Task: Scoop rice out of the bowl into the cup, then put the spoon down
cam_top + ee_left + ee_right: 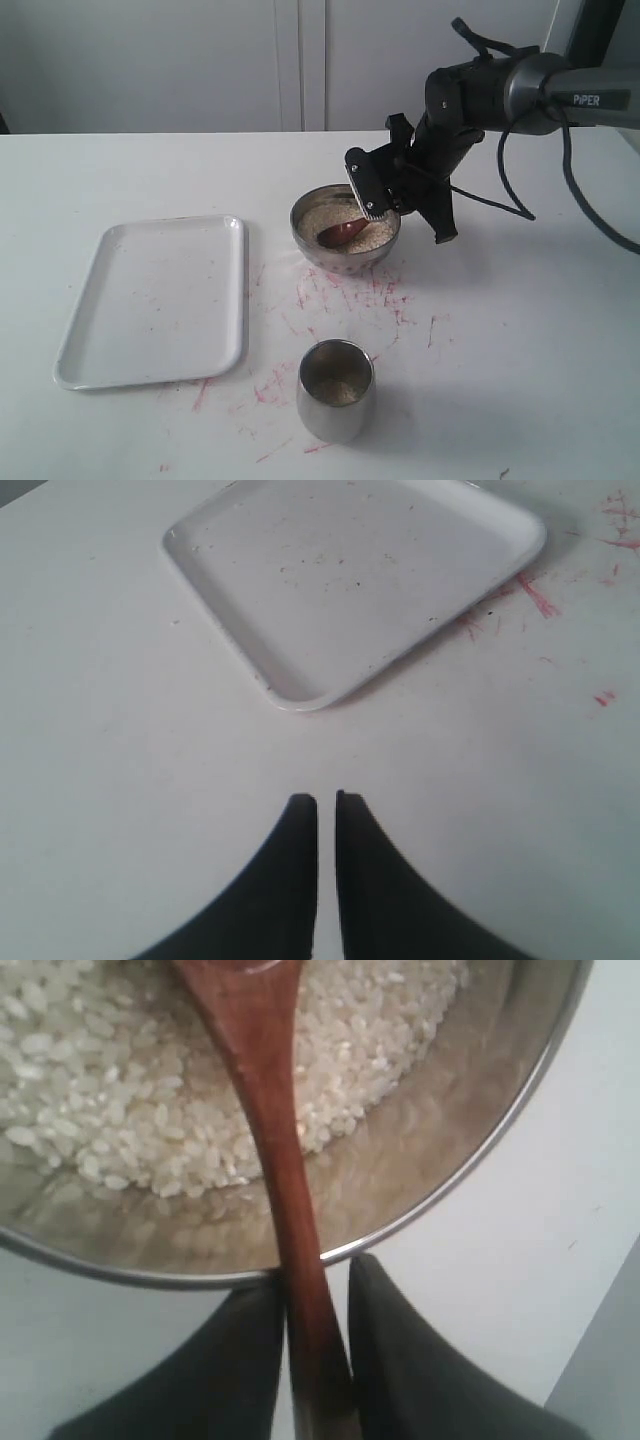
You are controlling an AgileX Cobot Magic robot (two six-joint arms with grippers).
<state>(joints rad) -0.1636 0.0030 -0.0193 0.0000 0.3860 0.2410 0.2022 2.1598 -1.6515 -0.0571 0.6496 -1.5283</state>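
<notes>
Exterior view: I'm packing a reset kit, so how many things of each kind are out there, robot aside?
Steel vessels: 2 (bowl, cup)
Wooden spoons: 1 (spoon, lying in the bowl)
White trays: 1 (tray)
Total: 4

On the one table (520, 350) are one steel bowl (345, 262), one steel cup (335, 418), one wooden spoon (343, 231) and one white tray (150, 300). Rice (322, 214) lies in one lot, in the bowl. Two grippers show: left gripper (326, 802), right gripper (315, 1275).
</notes>
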